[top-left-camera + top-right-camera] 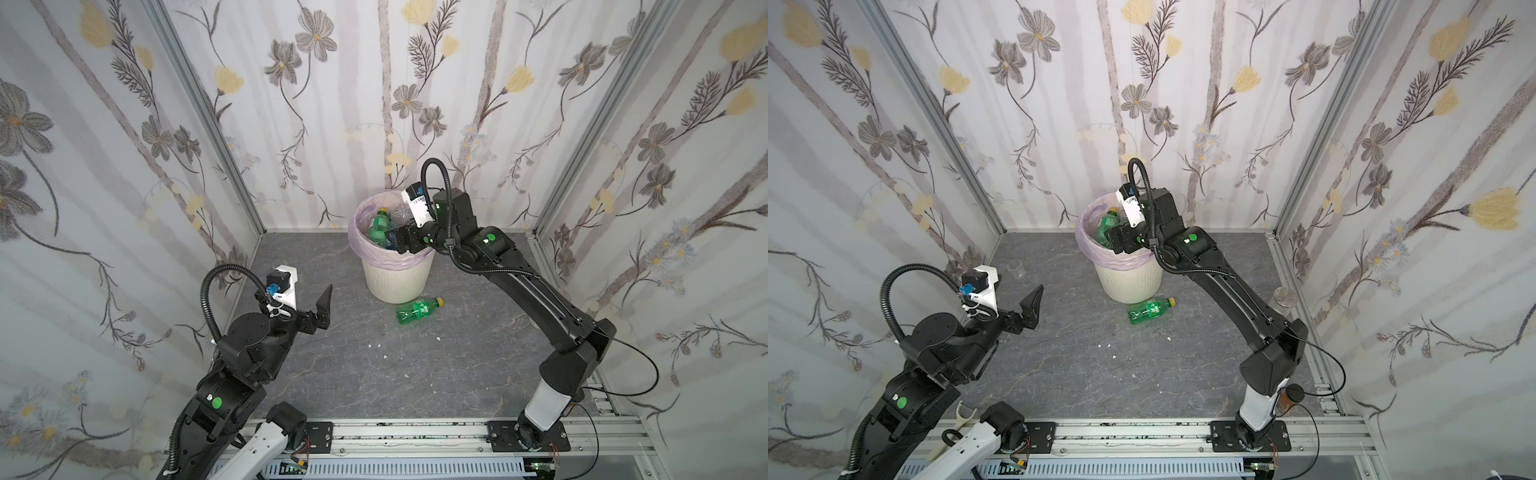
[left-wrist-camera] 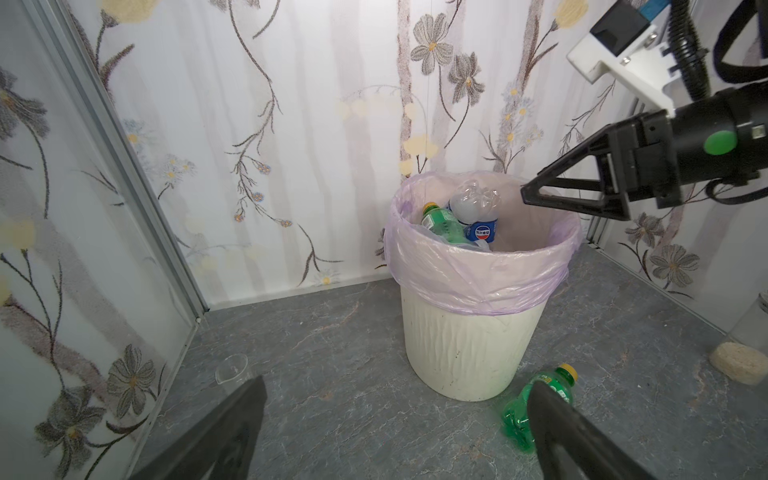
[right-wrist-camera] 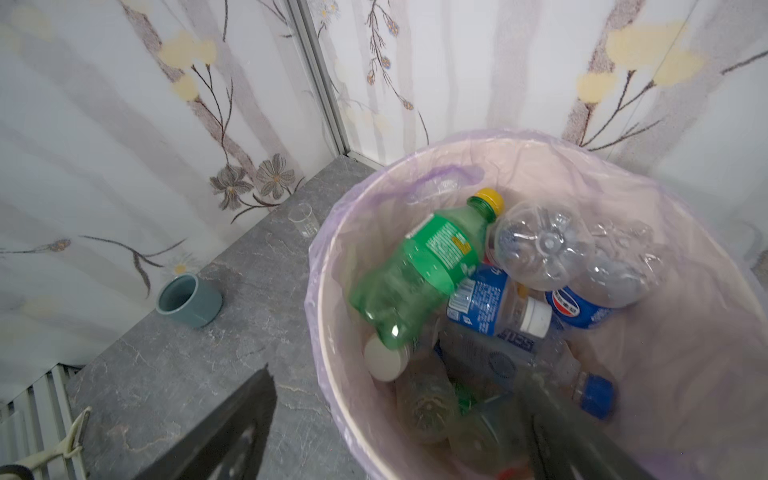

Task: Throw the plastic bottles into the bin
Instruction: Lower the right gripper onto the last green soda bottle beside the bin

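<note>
- Floral-papered walls [image 1: 332,124] are enclosing a grey marbled table [image 1: 415,374], and the bin [image 1: 395,278] is standing at the middle of its far edge, with a pink liner [image 2: 478,274] folded over the rim.
- The right gripper [image 1: 392,240] is hanging over the bin's near rim, jaws spread apart with nothing between them. If it pulls away low, a finger could be catching the thin liner and dragging or tipping the bin.
- Bottles [image 3: 419,270] are piling high inside the bin, so another one dropped off-centre may be bouncing off the heap and out.
- One green bottle [image 1: 417,311] is lying on its side on the table, just beside the bin's near wall. Being round, it is likely to be rolling away from a glancing finger.
- The left gripper [image 1: 324,303] is hovering near the left edge, jaws wide apart and empty. Reaching in while the right gripper is over the bin is risking a clash.
</note>
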Robot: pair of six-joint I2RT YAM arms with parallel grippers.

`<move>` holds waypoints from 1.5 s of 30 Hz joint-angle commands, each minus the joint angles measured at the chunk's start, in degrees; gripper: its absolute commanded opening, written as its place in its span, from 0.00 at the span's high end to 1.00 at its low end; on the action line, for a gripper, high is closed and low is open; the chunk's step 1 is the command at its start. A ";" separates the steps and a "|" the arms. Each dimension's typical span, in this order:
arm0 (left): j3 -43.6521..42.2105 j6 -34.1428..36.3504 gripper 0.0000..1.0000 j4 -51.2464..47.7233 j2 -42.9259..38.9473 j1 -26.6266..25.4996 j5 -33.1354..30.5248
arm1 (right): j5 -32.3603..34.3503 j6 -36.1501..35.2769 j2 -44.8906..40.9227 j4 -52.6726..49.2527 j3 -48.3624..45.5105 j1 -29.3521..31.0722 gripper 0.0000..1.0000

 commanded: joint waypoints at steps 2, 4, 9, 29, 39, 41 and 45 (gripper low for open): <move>-0.27 0.18 0.00 -0.20 2.15 0.00 0.69 | 1.52 0.11 -7.85 9.56 -11.38 -0.02 0.09; -0.53 0.16 0.00 -0.17 2.91 0.01 0.64 | 3.60 1.02 -11.36 12.65 -17.45 -0.02 0.10; -1.56 -0.10 0.00 -0.07 3.28 0.00 -0.89 | 11.72 12.41 -22.23 19.15 -35.11 -0.11 0.13; -3.19 -0.76 0.00 0.28 1.67 -0.02 -2.17 | 9.54 54.29 -12.22 41.81 -62.33 -0.42 0.14; -4.27 0.91 0.00 0.28 0.97 0.00 -2.98 | 4.10 56.97 1.88 45.56 -57.49 -1.58 0.20; -4.58 1.37 0.00 0.24 1.21 0.01 -2.98 | 4.00 56.66 3.25 45.00 -56.84 -1.95 0.21; -5.24 1.83 0.00 0.24 1.69 0.01 -3.20 | 3.83 53.98 5.21 42.34 -54.92 -2.65 0.23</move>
